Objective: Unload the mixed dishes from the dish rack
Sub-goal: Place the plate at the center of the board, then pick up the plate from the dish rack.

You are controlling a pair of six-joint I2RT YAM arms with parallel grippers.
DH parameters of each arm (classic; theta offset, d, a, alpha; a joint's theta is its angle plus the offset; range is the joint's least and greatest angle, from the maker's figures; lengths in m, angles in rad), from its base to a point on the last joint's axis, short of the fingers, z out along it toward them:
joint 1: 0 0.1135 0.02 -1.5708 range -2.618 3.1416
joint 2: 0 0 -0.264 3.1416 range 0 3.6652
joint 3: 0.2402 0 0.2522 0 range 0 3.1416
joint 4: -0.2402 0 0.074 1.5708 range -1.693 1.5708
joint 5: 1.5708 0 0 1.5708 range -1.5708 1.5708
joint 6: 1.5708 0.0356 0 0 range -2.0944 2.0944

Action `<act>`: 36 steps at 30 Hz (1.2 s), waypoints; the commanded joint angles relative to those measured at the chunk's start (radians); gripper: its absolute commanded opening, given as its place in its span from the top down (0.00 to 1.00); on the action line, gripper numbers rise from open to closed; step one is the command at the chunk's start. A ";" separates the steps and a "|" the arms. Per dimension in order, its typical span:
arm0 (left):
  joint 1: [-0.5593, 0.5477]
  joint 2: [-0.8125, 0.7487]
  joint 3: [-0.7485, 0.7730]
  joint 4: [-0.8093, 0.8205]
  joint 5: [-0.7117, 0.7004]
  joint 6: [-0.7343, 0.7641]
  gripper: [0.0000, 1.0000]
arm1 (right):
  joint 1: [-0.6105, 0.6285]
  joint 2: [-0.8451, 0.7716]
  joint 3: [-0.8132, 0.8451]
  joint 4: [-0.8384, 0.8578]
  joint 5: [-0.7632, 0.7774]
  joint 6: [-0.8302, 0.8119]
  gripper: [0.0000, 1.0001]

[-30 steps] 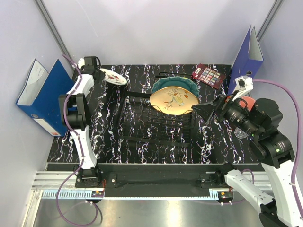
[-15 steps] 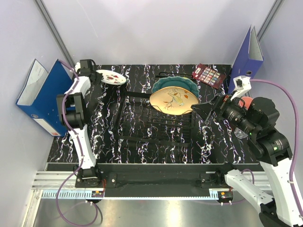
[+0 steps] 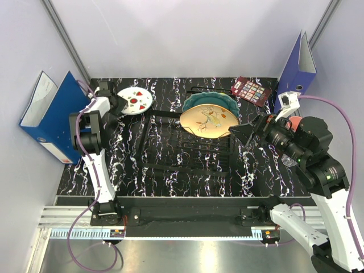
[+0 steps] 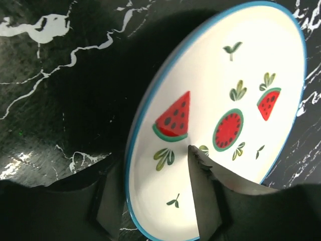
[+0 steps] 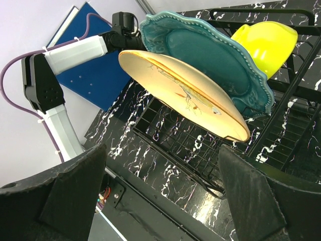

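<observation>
The white plate with watermelon marks point(image 3: 135, 100) point(image 4: 225, 100) lies on the table's back left, outside the dish rack point(image 3: 170, 153) point(image 5: 200, 145). My left gripper point(image 3: 115, 102) point(image 4: 150, 168) is open, and its fingers straddle the plate's near rim with a gap. A cream floral plate point(image 3: 207, 120) point(image 5: 185, 95) and a teal scalloped plate point(image 3: 211, 98) point(image 5: 210, 55) lean in the rack's back right part. The yellow-green bowl point(image 5: 266, 40) sits behind them. My right gripper point(image 3: 245, 133) point(image 5: 161, 150) hangs wide open just right of the cream plate, holding nothing. A pink cup point(image 3: 293, 121) peeks from behind the right arm.
Blue ring binders stand at the left wall point(image 3: 54, 116) and the back right corner point(image 3: 298, 68). A dark red card with coloured squares point(image 3: 251, 90) lies at the back right. Grey walls close in three sides.
The watermelon plate has come down flat onto the table and shifted slightly toward me. The left jaws have parted from its rim. The right arm has barely moved.
</observation>
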 commanded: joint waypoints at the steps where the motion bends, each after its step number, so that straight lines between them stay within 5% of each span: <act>1: 0.006 -0.026 -0.008 0.002 0.050 0.024 0.41 | 0.010 -0.006 -0.008 0.032 0.009 0.004 0.00; 10: 0.009 -0.154 -0.143 -0.041 0.048 0.044 0.22 | 0.009 -0.015 -0.039 0.064 0.010 0.013 0.00; 17: 0.015 -0.243 -0.212 -0.058 0.059 0.041 0.20 | 0.009 -0.029 -0.031 0.061 0.039 0.005 0.01; 31: -0.114 -0.840 -0.514 0.046 0.201 0.134 0.18 | 0.010 -0.041 -0.138 0.144 0.191 -0.359 0.03; 36: -0.270 -1.099 -0.643 0.069 0.130 0.162 0.18 | 0.018 0.009 -0.135 0.170 0.224 -0.479 0.04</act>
